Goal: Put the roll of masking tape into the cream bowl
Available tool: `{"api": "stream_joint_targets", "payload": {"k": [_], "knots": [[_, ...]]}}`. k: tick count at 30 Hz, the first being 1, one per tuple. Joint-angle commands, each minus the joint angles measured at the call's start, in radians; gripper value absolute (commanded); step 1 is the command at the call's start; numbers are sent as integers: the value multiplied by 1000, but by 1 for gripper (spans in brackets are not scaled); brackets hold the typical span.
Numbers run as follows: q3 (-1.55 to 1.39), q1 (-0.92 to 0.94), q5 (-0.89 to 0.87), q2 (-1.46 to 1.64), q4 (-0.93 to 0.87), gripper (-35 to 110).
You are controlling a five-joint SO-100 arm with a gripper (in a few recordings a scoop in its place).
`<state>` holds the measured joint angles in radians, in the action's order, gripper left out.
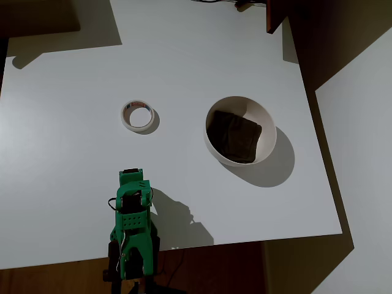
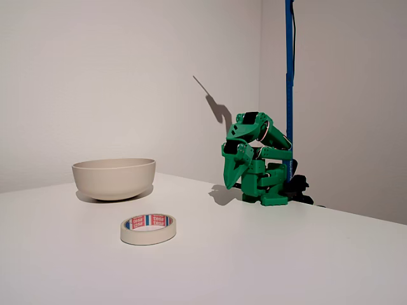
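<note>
Folded low over its own base, the gripper (image 2: 233, 181) points its tip down at the table near the edge, well apart from both task things; its fingers look drawn together with nothing between them, though from the side I cannot tell this for certain. Around it, the white table (image 1: 184, 55) carries little else. Next in size, the cream bowl (image 1: 241, 130) stands upright to the right in the overhead view, a dark brown squarish patch lying at its bottom. Smallest, the roll of masking tape (image 1: 137, 116) lies flat on the table, open centre upward, left of the bowl and well clear of it, straight ahead of the arm. Judging by this, the task has not begun: the reach toward the tape is the step in hand. That move calls for unfolding the arm forward, spreading the fingers, and descending so one finger enters the ring's centre and the other passes outside its wall.
</note>
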<state>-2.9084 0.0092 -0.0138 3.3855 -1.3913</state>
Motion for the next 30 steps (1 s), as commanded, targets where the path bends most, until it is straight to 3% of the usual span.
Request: {"api": "stream_joint_targets", "payload": {"k": [1,30], "knots": [[-3,-29,-12,5,5,-8],[-3,-32,-26,5,5,-8]]}}
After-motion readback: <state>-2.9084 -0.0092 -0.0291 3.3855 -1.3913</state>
